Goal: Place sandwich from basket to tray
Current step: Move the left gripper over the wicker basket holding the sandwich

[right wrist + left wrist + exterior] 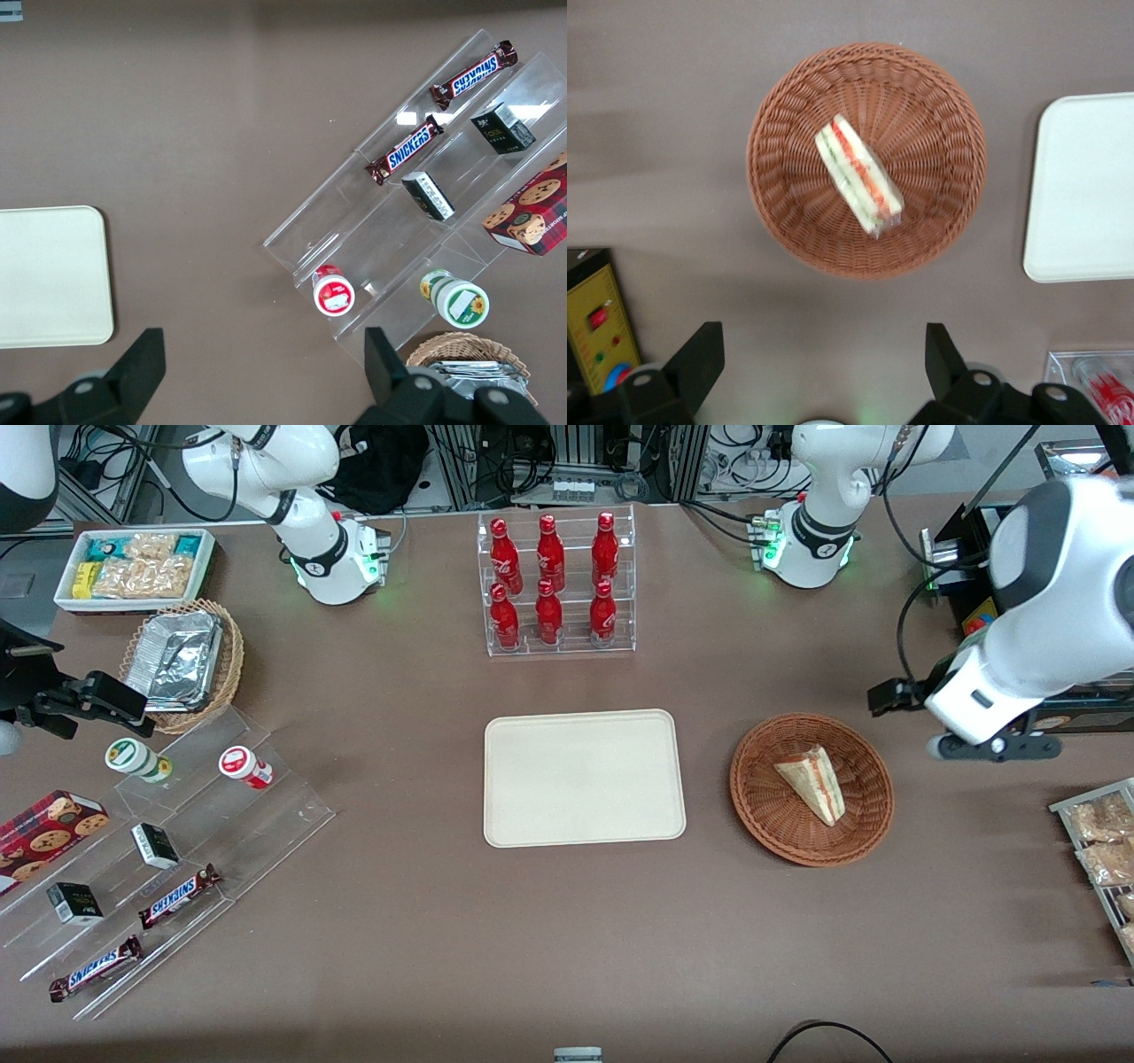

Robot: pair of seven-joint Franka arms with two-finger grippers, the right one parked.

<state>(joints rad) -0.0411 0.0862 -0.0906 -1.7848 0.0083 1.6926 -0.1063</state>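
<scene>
The sandwich [813, 783] is a pale triangular wedge with red and green filling, lying in the round reddish-brown wicker basket [760, 802]. In the left wrist view the sandwich [858, 174] lies across the middle of the basket [780, 208]. The cream rectangular tray [584, 777] lies flat and bare beside the basket, toward the parked arm's end; its edge shows in the left wrist view [1081, 186]. My left gripper [997, 747] hangs high above the table beside the basket, toward the working arm's end. Its fingers [700, 359] are spread wide and hold nothing.
A clear rack of red bottles [556, 584] stands farther from the front camera than the tray. A black box with a yellow panel [598, 323] sits near the gripper. A rack of snack packets [1103, 850] lies at the working arm's end. Clear stepped shelves with snacks [159, 868] lie toward the parked arm's end.
</scene>
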